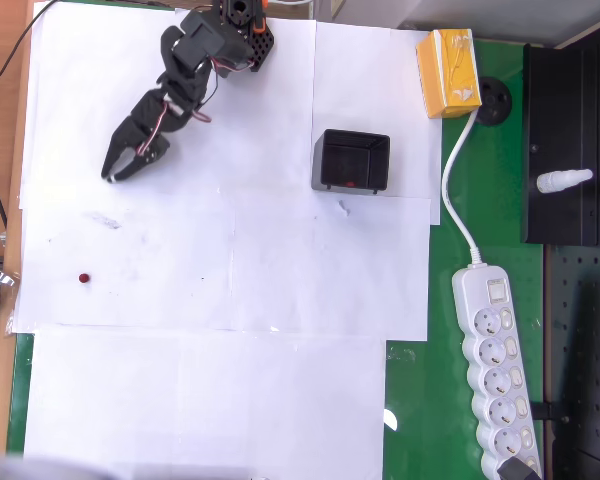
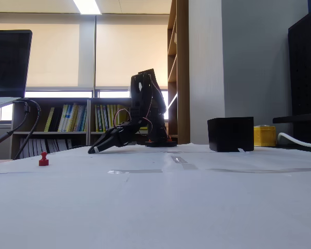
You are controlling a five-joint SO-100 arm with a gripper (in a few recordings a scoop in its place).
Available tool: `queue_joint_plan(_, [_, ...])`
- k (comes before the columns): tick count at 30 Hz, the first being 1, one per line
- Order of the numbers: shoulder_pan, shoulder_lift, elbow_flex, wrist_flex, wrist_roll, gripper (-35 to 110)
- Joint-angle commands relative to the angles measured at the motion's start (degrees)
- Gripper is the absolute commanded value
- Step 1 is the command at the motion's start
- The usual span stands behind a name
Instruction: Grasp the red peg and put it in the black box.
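One tiny red peg (image 1: 84, 278) stands upright on white paper (image 1: 230, 270), well apart from the black gripper (image 1: 121, 170), whose jaws are slightly parted and empty; it looks light, rigid, best pinched across its stem.

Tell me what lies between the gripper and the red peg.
Only bare white paper, with a few faint smudges, lies between the gripper and the red peg in the overhead view.

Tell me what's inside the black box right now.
In the overhead view, the black box shows a dark hollow with a small red spot near its front wall; what it is can't be told. The fixed view shows just its outer walls.
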Motion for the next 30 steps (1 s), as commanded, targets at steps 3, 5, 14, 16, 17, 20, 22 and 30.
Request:
queue_joint_plan(3, [-2.64,1.67,6.59,0.70,-1.41,14])
queue_joint_plan(5, [-3.16,2.55,7.82,0.70,-2.64,19])
queue_joint_plan(14, [-5.98,12.66,21.80,-1.93,-3.52,28])
queue_joint_plan(16, [-5.98,15.03,26.02,-1.58,-2.55,28])
queue_joint_plan(17, [-5.89,16.35,28.21,-1.32,-2.55,28])
queue_joint_plan(20, [-5.98,20.21,34.98,-1.32,-2.29,28])
queue_joint_plan(22, [-5.89,23.82,40.87,-1.32,-2.20,28])
queue_joint_plan(30, [-5.36,30.41,53.09,-0.70,-0.53,28])
